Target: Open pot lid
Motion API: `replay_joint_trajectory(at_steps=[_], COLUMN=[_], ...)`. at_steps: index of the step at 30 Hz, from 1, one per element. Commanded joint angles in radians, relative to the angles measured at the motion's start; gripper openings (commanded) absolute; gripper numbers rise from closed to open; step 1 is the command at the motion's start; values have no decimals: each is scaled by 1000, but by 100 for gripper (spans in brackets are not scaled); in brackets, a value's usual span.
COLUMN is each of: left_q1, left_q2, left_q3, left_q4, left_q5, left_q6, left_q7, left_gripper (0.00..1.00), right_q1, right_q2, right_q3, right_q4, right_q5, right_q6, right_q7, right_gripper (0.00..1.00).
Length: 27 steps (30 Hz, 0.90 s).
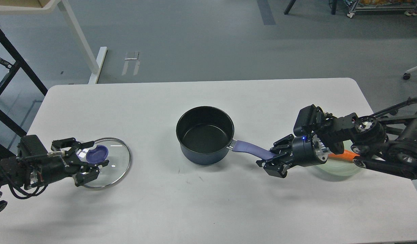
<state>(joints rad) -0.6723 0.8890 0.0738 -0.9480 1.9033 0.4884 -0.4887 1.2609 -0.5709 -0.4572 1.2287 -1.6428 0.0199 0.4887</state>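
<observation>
The dark blue pot stands uncovered at the table's middle, its purple handle pointing right. The glass lid with a blue knob lies flat on the table at the left. My left gripper sits low over the lid, its fingers spread on either side of the knob, a little apart from it. My right gripper is shut on the far end of the pot handle.
A pale green plate holding an orange carrot lies under my right arm near the right edge. The white table ends close to my left arm. Frames and table legs stand on the floor beyond.
</observation>
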Motion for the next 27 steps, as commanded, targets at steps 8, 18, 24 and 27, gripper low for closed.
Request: replay_joint_trajectory(at_steps=[8,18,24,27], left_q1=[-196,-322,-311,-311], left_q2=[127,61,16,-8], left_q3=[-9,-55,-74,-106], left_q4=[-277,-279,-233,-198], left_q5=[-347,-1442,-1668,-1672], left_q6=[-160,-441,-517,-528], left_q7=[0,0,0,0], left_gripper=[99,99,99,99], right_q1=[0,0,0,0], right_q2=[-1,-1,-1,-6], right_q3=[0,0,0,0], right_q4=[2,2,2,6], right_q5=[0,0,0,3], right_q6=[0,2,2,2], right_q7=[0,0,0,0], right_gripper=[31,31,38,58])
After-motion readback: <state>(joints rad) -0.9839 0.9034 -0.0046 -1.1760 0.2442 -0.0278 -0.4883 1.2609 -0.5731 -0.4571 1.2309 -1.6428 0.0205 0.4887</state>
